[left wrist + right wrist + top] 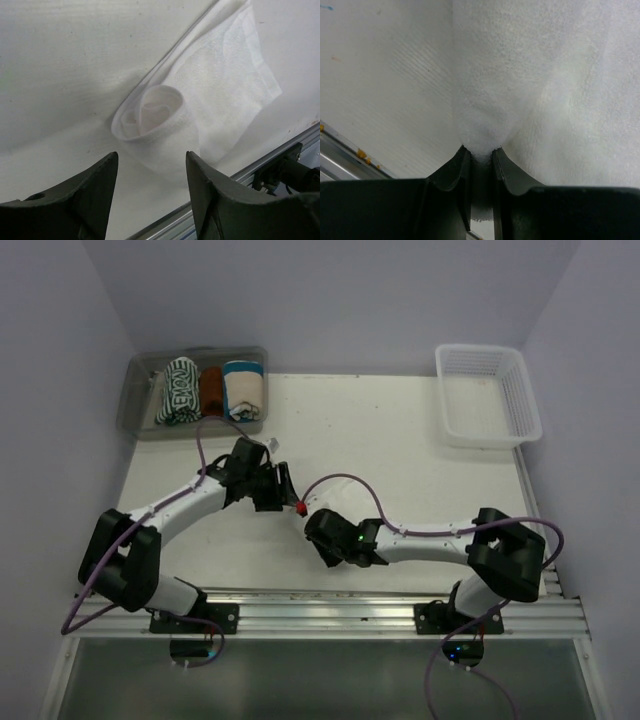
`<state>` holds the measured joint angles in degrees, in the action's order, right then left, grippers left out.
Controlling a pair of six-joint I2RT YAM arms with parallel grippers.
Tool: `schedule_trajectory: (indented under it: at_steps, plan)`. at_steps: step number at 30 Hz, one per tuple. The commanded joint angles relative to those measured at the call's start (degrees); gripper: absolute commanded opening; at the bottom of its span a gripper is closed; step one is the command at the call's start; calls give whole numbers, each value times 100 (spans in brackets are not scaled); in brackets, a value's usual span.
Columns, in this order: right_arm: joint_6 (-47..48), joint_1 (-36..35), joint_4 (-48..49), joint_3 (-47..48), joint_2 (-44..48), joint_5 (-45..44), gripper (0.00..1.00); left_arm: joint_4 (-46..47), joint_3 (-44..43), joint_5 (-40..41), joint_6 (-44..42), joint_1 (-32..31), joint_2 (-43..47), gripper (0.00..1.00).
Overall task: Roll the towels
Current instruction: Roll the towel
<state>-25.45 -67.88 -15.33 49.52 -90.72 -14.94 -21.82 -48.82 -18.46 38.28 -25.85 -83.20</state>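
The plain white towel (220,75) lies on the white table, and its near end is curled into a loose roll (155,125). In the left wrist view my left gripper (152,155) stands open just short of that roll, one finger to each side, touching nothing. My right gripper (480,150) is shut on a pinched fold of the white towel (530,75). From the top view both grippers, left (278,485) and right (315,530), meet near the table's middle; the white towel hardly shows there. The green-and-white striped towel (178,390) sits rolled in the clear bin (140,418).
The clear bin at the back left also holds a rust-brown towel (211,390) and a cream towel with a teal band (243,388). A white plastic basket (487,395) stands at the back right. The metal rail (330,612) runs along the table's near edge.
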Motion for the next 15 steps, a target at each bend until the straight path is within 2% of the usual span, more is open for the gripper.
schedule_trajectory:
  at_steps: [1, 6, 10, 15]
  plan:
    - [-65, 187, 645, -267, 151, 1168, 0, -270, -207, 185, -154, 53, 418, 62]
    - [-205, 581, 1110, -425, 230, 2099, 0, -51, 126, -61, -111, 53, 506, 63]
    - [-390, 960, 1506, -618, 230, 3196, 0, 353, 399, -439, -32, 27, 559, 62]
    - [-663, 1355, 2105, -918, 204, 3814, 0, 266, 461, -325, -110, 9, 533, 66]
